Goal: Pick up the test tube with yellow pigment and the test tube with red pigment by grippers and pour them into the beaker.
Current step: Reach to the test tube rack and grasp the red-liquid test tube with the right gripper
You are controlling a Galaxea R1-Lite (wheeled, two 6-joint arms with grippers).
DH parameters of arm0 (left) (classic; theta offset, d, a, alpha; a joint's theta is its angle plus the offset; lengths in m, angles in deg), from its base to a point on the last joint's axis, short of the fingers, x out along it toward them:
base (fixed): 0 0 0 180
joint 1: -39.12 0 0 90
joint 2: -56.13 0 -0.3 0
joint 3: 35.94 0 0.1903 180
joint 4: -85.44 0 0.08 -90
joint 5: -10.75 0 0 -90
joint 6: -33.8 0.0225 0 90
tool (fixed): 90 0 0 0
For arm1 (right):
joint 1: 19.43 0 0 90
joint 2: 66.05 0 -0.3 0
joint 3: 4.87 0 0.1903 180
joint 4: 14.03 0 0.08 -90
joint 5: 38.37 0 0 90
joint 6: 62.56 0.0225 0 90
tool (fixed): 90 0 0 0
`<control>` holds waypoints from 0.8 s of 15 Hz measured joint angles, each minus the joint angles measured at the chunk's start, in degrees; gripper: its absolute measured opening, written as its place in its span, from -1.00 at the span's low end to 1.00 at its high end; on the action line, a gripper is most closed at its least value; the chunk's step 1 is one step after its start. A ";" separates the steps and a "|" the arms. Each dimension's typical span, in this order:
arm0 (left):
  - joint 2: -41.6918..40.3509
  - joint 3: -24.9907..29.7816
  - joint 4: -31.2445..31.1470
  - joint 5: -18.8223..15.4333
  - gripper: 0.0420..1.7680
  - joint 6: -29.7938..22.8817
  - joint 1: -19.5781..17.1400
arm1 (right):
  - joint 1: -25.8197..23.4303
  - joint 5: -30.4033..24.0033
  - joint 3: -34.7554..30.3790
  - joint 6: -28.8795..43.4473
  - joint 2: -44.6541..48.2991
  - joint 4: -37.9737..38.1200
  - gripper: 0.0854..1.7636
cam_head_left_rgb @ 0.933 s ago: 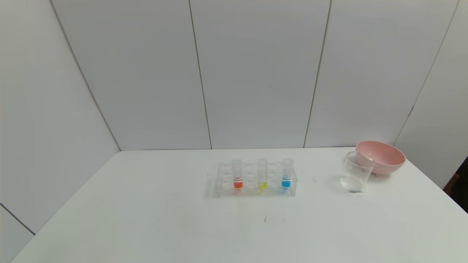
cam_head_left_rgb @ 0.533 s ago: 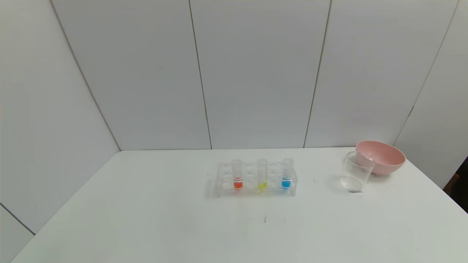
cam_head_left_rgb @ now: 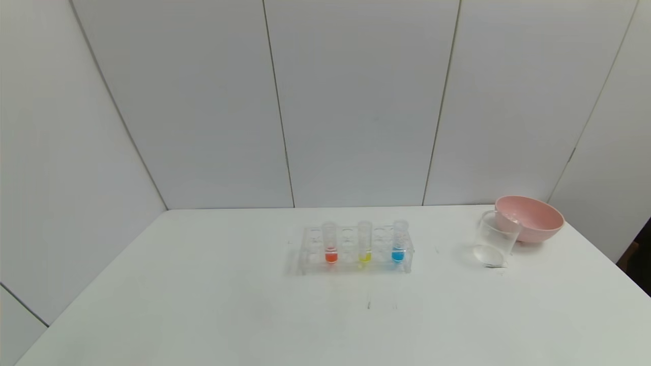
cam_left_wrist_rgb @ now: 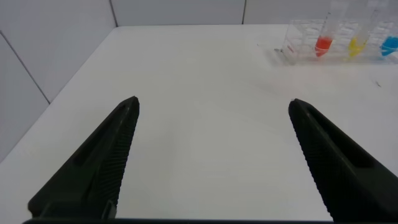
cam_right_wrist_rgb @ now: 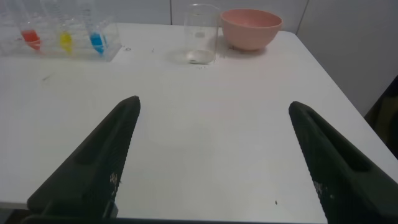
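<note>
The red pigment tube and the yellow pigment tube stand upright in a clear rack at mid-table, with a blue-liquid tube to their right. The clear beaker stands at the right, beside a pink bowl. Neither arm shows in the head view. My left gripper is open and empty over bare table, the rack far ahead of it. My right gripper is open and empty, with the beaker and the tubes far ahead.
A pink bowl sits at the back right, touching or just behind the beaker; it also shows in the right wrist view. The white table ends at a right edge. Grey wall panels close the back and left.
</note>
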 joint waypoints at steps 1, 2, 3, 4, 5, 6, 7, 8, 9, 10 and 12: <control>0.00 0.00 0.00 0.00 0.94 0.02 0.00 | 0.00 0.24 0.00 0.11 0.00 0.00 0.94; 0.00 0.00 0.00 0.00 0.94 0.00 0.00 | 0.00 0.40 0.23 0.32 0.00 0.26 0.94; 0.00 0.00 0.00 0.00 0.94 0.00 0.00 | 0.00 0.40 1.27 0.51 0.00 0.59 0.94; 0.00 0.00 0.00 0.00 0.94 0.02 0.00 | 0.00 0.29 2.21 0.78 -0.15 0.69 0.94; 0.00 0.00 0.00 0.02 0.94 0.00 0.00 | 0.00 0.02 2.96 0.89 -0.56 0.59 0.94; 0.00 0.00 0.00 0.00 0.94 0.00 0.00 | 0.00 -0.11 3.64 0.91 -1.35 0.26 0.94; 0.00 0.00 0.00 0.00 0.94 0.00 0.00 | 0.02 -0.22 4.53 1.02 -2.57 -0.22 0.94; 0.00 0.00 0.00 0.00 0.94 0.00 0.00 | 0.09 -0.39 5.57 1.62 -4.17 -0.96 0.94; 0.00 0.00 0.00 0.00 0.94 0.02 0.00 | 0.17 -0.66 6.77 2.43 -6.27 -2.38 0.94; 0.00 0.00 0.00 0.00 0.94 0.00 0.00 | 0.28 -1.01 7.97 2.94 -8.52 -3.96 0.94; 0.00 0.00 0.00 0.00 0.94 0.00 0.00 | 0.96 -2.52 11.09 3.38 -13.85 -6.64 0.94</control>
